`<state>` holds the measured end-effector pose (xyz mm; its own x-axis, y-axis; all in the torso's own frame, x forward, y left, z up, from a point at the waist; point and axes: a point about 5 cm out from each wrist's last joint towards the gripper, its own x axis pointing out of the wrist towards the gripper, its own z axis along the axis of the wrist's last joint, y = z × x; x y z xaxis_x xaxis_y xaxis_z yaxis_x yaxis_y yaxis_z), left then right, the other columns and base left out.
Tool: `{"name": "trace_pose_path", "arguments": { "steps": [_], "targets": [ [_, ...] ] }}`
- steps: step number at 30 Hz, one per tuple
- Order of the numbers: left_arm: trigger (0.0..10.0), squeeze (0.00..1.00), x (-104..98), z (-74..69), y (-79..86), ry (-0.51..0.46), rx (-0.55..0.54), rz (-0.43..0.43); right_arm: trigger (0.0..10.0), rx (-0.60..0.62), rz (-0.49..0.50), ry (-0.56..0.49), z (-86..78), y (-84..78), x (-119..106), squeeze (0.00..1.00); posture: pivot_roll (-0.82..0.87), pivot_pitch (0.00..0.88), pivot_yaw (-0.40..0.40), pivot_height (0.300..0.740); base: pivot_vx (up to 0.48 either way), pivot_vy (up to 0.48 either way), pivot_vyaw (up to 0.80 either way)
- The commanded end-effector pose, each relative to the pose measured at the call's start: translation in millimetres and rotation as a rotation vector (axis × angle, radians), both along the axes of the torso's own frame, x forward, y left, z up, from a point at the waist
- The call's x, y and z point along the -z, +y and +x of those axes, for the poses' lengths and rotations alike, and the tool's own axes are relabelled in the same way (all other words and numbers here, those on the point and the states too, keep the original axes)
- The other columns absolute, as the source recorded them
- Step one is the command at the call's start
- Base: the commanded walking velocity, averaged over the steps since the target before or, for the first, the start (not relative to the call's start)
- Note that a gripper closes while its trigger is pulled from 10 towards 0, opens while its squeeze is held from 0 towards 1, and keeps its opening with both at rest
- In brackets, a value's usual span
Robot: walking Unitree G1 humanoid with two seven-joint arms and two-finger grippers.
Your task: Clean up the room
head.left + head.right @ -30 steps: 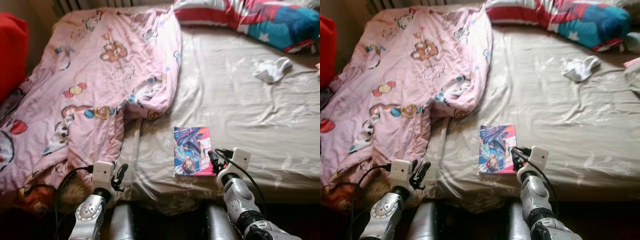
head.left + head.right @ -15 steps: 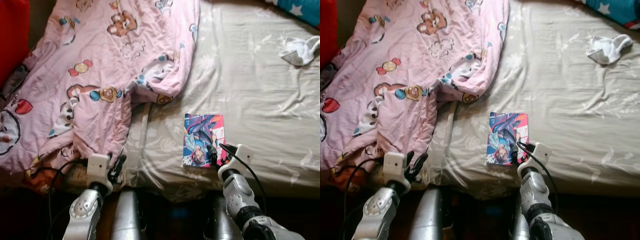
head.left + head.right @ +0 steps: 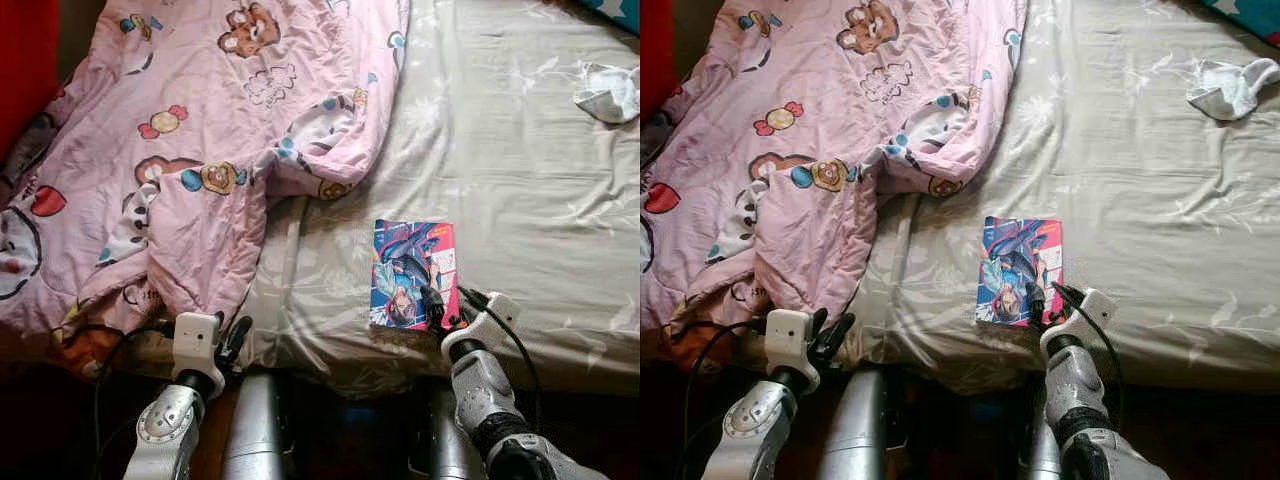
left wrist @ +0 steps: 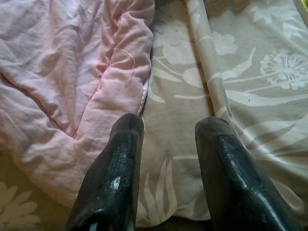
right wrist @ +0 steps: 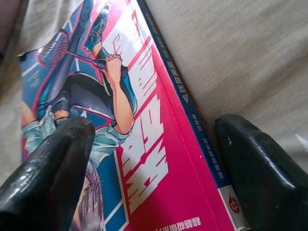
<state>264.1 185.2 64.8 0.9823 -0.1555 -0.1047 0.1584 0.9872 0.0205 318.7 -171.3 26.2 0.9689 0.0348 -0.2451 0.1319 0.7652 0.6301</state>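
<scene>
- The right gripper is reaching over the near edge of the bed, its two black fingers spread apart and straddling the near right corner of a comic book, one finger over the cover, the other out past the spine (nothing is clamped yet).
- The comic book is lying flat on the beige sheet close to the mattress edge, just beside the hem of the pink quilt but apart from it.
- The left gripper is hanging released over the sheet beside the quilt's fold, holding nothing.
- A white crumpled cloth is lying well apart, toward the far right of the bed.
- Likely trouble: the book is thin and flat on soft bedding, so closing fingers may be pinching sheet along with it, or pushing it away.
- Gripping just one corner may be letting the book droop, fan open or slip free when lifted.
</scene>
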Motion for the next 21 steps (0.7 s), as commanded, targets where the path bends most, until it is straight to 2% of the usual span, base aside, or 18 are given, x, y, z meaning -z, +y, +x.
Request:
{"name": "trace_pose_path", "arguments": {
  "steps": [1, 2, 3, 7, 18, 19, 20, 21],
  "targets": [
    [10.0, 0.00, 6.3, -8.0, 5.7, 0.039, -0.013, 0.008, 10.0, -0.098, 0.109, 0.110, -20.4, 30.2, 26.3, 0.00, 0.15, 0.365, 0.113, 0.603, 0.000, 0.000, 0.00],
    [10.0, 0.00, 6.3, -8.0, 5.7, 0.039, -0.013, 0.008, 10.0, -0.098, 0.109, 0.110, -20.4, 30.2, 26.3, 0.00, 0.15, 0.365, 0.113, 0.603, 0.000, 0.000, 0.00],
    [10.0, 0.00, 6.7, -8.5, 5.5, 0.043, -0.013, 0.009, 10.0, -0.161, 0.133, 0.122, -26.4, 38.8, 31.5, 0.00, 0.15, 0.365, 0.113, 0.603, 0.000, 0.000, 0.00],
    [10.0, 0.00, 7.4, -9.2, 5.5, 0.047, -0.013, 0.010, 10.0, -0.219, 0.136, 0.151, -35.4, 44.9, 39.4, 0.00, 0.15, 0.365, 0.111, 0.603, 0.000, 0.000, 0.00],
    [10.0, 0.00, 7.4, -9.9, 4.1, 0.051, -0.006, 0.016, 10.0, -0.302, 0.222, 0.184, -55.2, 53.1, 53.6, 0.00, 0.16, 0.367, 0.110, 0.603, 0.000, 0.000, 0.00],
    [10.0, 0.00, 7.4, -9.8, 3.9, 0.051, -0.005, 0.017, 8.8, -0.307, 0.225, 0.183, -56.2, 53.5, 54.1, 0.00, 0.16, 0.366, 0.110, 0.603, 0.000, 0.000, 0.00],
    [10.0, 0.00, 7.4, -9.8, 3.8, 0.052, -0.004, 0.017, 6.4, -0.310, 0.227, 0.181, -56.6, 53.5, 54.2, 0.00, 0.16, 0.366, 0.110, 0.603, 0.000, 0.000, 0.00],
    [10.0, 0.00, 7.4, -9.8, 3.8, 0.052, -0.004, 0.017, 6.4, -0.310, 0.227, 0.181, -56.6, 53.5, 54.2, 0.00, 0.16, 0.366, 0.110, 0.603, 0.000, 0.000, 0.00]
  ]
}}
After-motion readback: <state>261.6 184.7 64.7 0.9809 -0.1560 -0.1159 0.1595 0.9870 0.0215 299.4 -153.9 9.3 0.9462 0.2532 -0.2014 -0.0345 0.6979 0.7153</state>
